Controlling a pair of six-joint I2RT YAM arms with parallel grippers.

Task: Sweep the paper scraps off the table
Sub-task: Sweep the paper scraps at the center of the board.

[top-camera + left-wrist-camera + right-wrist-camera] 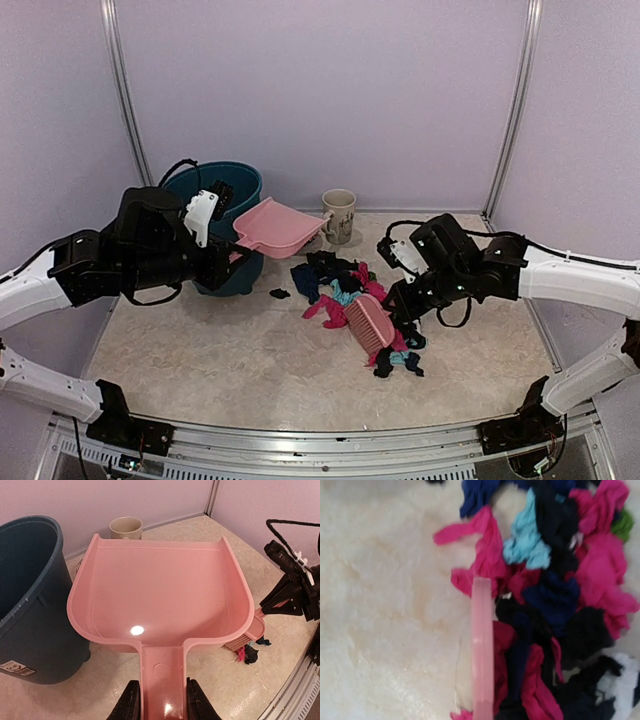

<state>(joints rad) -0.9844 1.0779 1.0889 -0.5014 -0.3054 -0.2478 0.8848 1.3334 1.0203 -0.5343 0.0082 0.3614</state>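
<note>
Pink dustpan (160,595) clamped in left pincer (163,701); right pincer (396,311) closed on brush (369,325) among paper scraps (555,595)

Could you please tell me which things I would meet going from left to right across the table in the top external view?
In order: teal bin → pink dustpan → mug → pink brush. The paper scraps spread across too much of that span to be given one place.

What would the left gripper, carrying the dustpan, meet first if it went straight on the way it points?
Probably the beige mug, just beyond the front lip of the pink dustpan the left gripper holds, though depth is unclear. The dark teal bin stands off to the side.
</note>
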